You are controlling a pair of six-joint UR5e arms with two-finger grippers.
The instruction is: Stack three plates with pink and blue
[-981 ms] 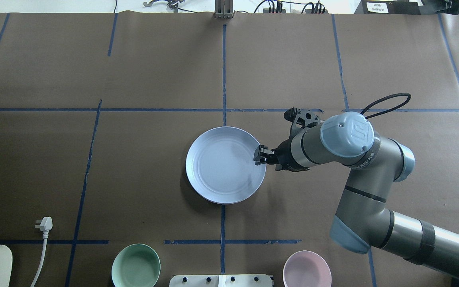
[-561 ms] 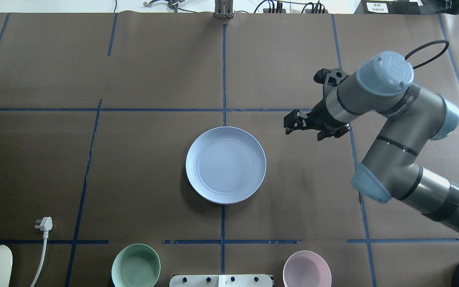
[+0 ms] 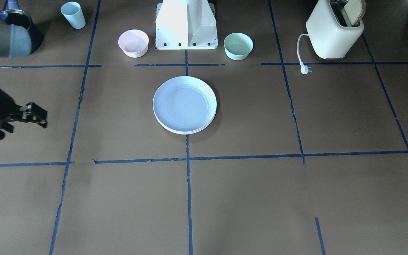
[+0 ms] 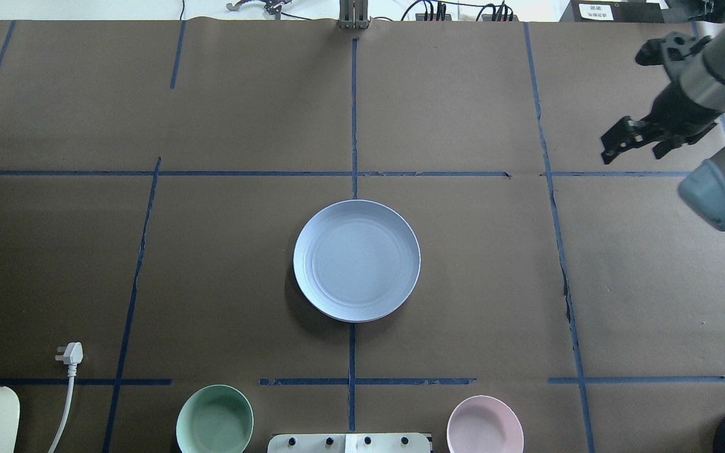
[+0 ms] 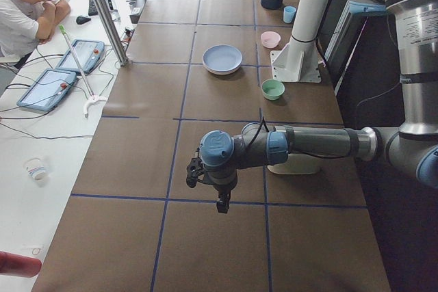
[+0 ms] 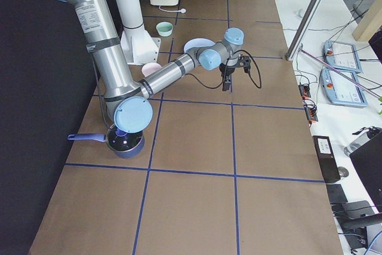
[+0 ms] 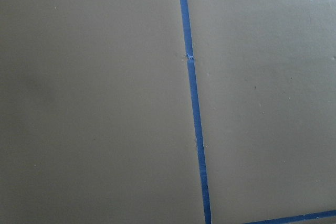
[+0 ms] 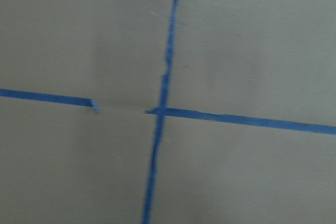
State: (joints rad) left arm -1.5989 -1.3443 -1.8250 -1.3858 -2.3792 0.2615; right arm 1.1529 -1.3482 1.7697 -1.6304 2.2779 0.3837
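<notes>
At mid-table the three plates (image 4: 356, 260) sit stacked, blue uppermost, so the job looks finished. Far right, the right gripper (image 4: 615, 146) hangs spread and empty. Whether the left gripper (image 5: 222, 203) is clenched, I cannot tell.

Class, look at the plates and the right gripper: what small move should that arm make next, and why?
Probably draw the right gripper aside to a rest pose, grasping nothing. It hangs open and empty, far from the blue plate, which sits level on paler rims beneath it, so the stacking looks finished.
</notes>
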